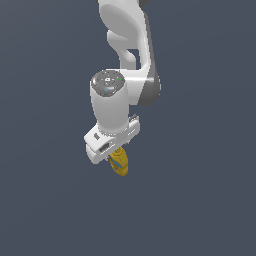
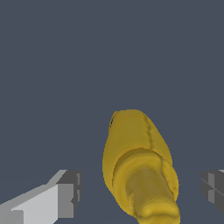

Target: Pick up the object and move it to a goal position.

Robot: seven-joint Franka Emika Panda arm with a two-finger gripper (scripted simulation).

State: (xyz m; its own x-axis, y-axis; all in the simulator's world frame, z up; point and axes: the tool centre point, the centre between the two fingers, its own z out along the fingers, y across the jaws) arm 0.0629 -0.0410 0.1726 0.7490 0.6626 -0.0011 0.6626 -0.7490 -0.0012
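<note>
The object is a small yellow bottle (image 1: 119,163) with a blue mark on its label. In the exterior view it pokes out just beneath the white hand of my gripper (image 1: 115,153). In the wrist view the bottle (image 2: 135,153) lies between my two fingers with its yellow nozzle cap (image 2: 153,197) pointing toward the camera. The gripper (image 2: 141,190) is open. A grey-padded finger (image 2: 69,192) stands on one side and the other finger (image 2: 213,188) on the far side. Each finger has a clear gap to the bottle. The hand hides the fingers in the exterior view.
A plain dark blue-grey surface (image 1: 200,200) fills both views. The white arm (image 1: 127,45) rises behind the gripper toward the top of the exterior view.
</note>
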